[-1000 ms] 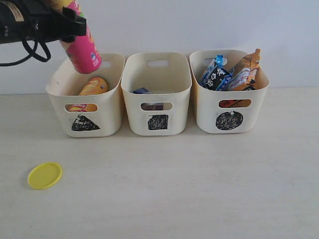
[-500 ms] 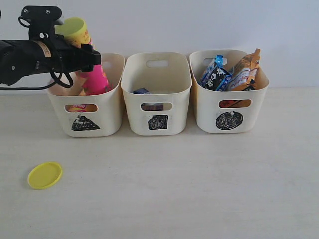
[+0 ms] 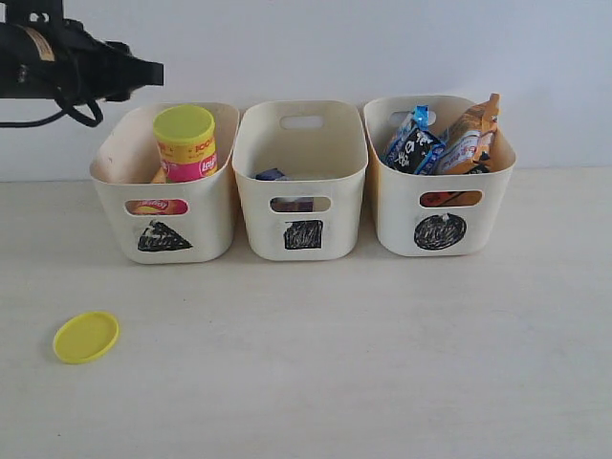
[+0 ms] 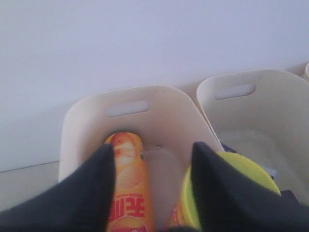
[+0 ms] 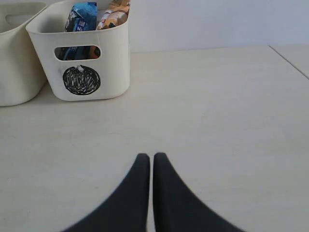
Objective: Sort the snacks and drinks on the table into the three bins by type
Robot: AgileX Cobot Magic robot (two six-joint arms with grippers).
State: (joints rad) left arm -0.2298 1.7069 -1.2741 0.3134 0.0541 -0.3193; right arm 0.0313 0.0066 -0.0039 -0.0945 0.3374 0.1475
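Observation:
The pink chip canister (image 3: 186,153) with its yellow lid stands upright in the left bin (image 3: 215,206), free of any grip. Beside it in that bin lies the yellow canister (image 4: 128,179). My left gripper (image 3: 143,71) hovers above the bin's left rear, open, with the yellow canister and the bin floor in view between its fingers (image 4: 91,193). A dark purple carton (image 3: 273,175) rests in the middle bin (image 3: 301,153). The right bin (image 3: 392,206) holds the blue-black packet (image 3: 415,148) and the orange packet (image 3: 470,139). My right gripper (image 5: 150,155) is shut and empty over bare table (image 5: 217,121), outside the exterior view.
A loose yellow lid (image 3: 86,337) lies flat on the table (image 3: 335,363) at the front left. The three bins stand in a row against the white back wall. The right wrist view shows the right bin (image 5: 116,58) ahead and a table edge at far right.
My left gripper has let go of the pink canister, which now stands in the left bin. The left arm has risen and pulled back to the left. The right gripper has stayed still.

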